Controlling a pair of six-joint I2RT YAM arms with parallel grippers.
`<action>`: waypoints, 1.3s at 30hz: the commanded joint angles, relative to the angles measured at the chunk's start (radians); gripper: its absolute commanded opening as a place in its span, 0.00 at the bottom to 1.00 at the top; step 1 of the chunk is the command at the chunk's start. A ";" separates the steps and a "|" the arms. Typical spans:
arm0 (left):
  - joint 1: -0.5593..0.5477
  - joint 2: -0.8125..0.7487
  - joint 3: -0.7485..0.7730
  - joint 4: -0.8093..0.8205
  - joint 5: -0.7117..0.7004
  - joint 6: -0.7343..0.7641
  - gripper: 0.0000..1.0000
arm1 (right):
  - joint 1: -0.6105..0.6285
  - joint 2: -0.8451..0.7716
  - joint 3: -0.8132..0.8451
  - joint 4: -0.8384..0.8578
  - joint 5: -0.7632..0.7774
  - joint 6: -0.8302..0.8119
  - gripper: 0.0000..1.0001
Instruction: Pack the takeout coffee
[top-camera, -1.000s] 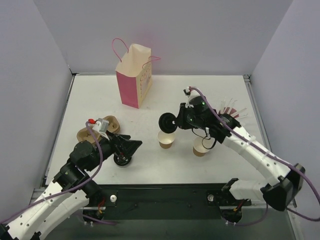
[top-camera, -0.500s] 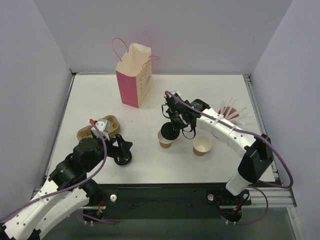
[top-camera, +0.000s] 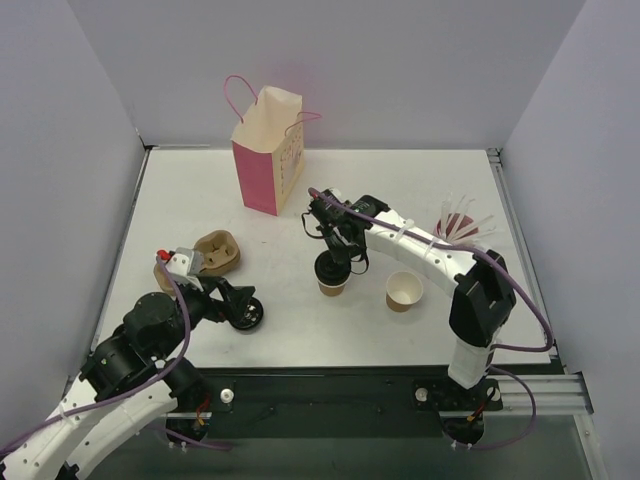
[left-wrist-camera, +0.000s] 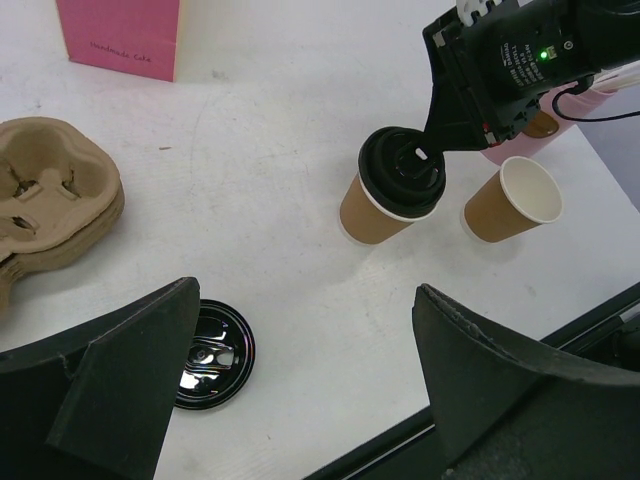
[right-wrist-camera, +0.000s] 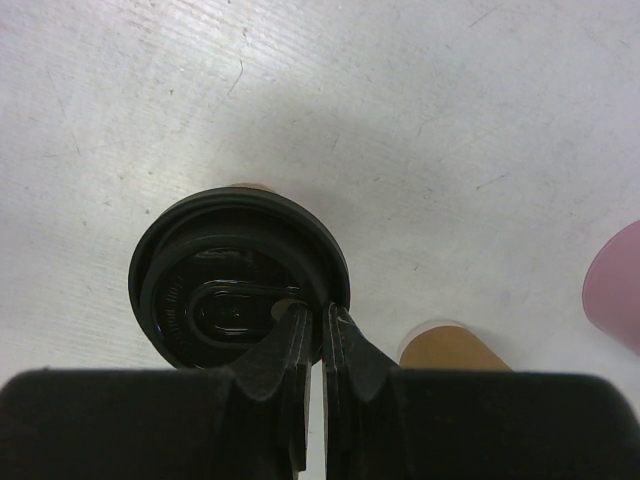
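A brown paper cup (top-camera: 332, 286) stands mid-table with a black lid (top-camera: 333, 268) lying on its mouth; in the left wrist view the cup's (left-wrist-camera: 372, 212) white rim shows under the lid's (left-wrist-camera: 402, 183) near edge. My right gripper (top-camera: 334, 252) is shut on this lid's rim, with the fingertips (right-wrist-camera: 300, 325) pinching the edge of the lid (right-wrist-camera: 220, 285) from above. My left gripper (left-wrist-camera: 305, 300) is open and empty, well above the table; below it lies a loose black lid (left-wrist-camera: 208, 353), which also shows in the top view (top-camera: 245, 315).
A lidless brown cup (top-camera: 404, 291) stands right of the lidded one. A pink and cream paper bag (top-camera: 268, 150) stands at the back. Stacked pulp cup carriers (top-camera: 205, 255) lie at the left. A pink holder with straws (top-camera: 460, 220) sits at the right.
My right gripper has carried the black lid left and down onto the brown cup. My left arm has drawn back to the left, away from the loose lid.
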 joint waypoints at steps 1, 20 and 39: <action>-0.023 -0.022 0.003 0.000 -0.043 0.011 0.97 | 0.014 0.016 0.043 -0.081 0.037 -0.008 0.00; -0.046 -0.014 0.006 -0.009 -0.051 0.013 0.97 | 0.030 0.012 0.071 -0.094 0.046 0.009 0.00; -0.054 -0.005 0.004 -0.009 -0.057 0.014 0.97 | 0.027 0.022 0.022 -0.084 0.029 0.016 0.00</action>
